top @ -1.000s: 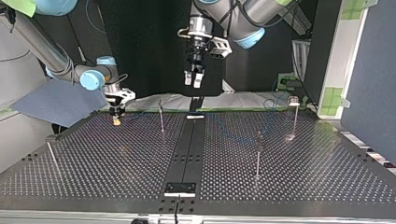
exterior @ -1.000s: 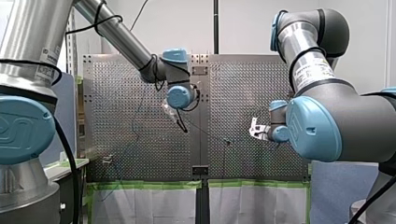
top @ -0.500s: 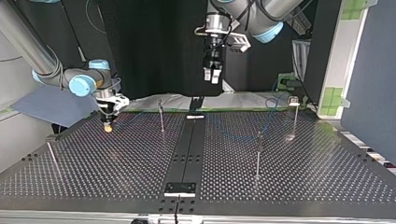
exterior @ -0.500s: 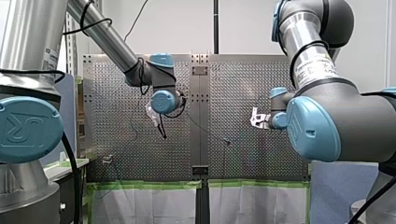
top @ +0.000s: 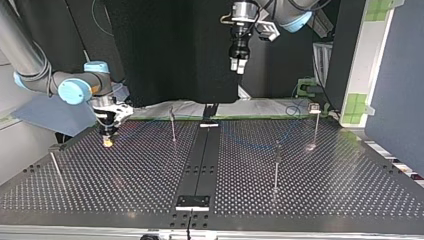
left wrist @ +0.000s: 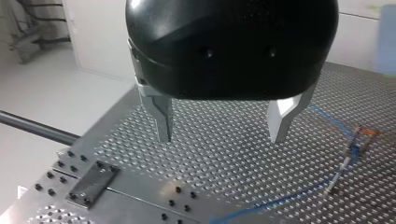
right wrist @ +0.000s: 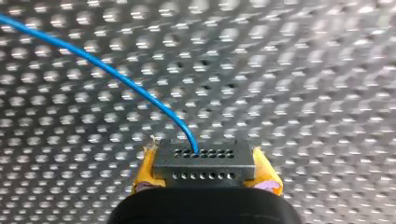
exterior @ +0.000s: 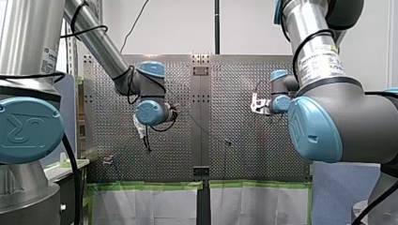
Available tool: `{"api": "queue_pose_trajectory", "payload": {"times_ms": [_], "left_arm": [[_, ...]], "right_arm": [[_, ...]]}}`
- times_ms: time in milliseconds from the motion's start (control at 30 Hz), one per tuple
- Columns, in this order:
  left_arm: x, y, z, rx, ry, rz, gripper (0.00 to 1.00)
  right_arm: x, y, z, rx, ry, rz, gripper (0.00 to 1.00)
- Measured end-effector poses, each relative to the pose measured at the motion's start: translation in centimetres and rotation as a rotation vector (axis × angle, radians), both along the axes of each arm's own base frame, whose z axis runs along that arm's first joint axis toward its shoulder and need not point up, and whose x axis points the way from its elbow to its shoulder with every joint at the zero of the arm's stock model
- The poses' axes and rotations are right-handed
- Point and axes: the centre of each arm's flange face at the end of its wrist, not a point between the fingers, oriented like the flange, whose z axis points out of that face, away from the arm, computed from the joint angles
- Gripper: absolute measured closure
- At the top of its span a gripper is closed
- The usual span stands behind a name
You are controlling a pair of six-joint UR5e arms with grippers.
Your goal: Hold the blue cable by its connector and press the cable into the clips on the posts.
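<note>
Perforated metal tabletop [top: 125, 170] w/ four thin posts [top: 276, 165] standing apart on it. Right hand [right wrist: 205, 173], low over the tabletop at the top view's left, is pinching the dark connector [right wrist: 204, 158] btwn its yellow pads [right wrist: 145, 173], and the blue cable [right wrist: 116, 74] leaves the connector's face and curves off over the holes. Left hand [left wrist: 220, 134] hangs well above the tabletop, just right of ctr in the top view, metal fingers [left wrist: 162, 116] spread wide; in its wrist view the cable lies on the tabletop and reaches one post.
</note>
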Motion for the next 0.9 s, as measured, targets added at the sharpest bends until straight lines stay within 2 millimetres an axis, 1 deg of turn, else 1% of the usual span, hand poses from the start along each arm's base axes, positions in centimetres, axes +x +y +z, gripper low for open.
{"api": "queue_pose_trajectory", "payload": {"times_ms": [100,200,900], "left_arm": [[-0.33,0.3,-0.4,0.01,0.007,0.001,0.0],[-0.42,0.39,-0.5,0.012,0.009,0.002,0.0],[-0.44,0.41,-0.55,0.013,0.01,0.002,0.0]], "right_arm": [[-0.03,0.06,0.6,-0.008,-0.002,-0.001,1.0],[-0.04,0.08,0.78,-0.011,-0.003,-0.001,1.0],[-0.05,0.09,0.84,-0.011,-0.003,-0.001,1.0]]}}
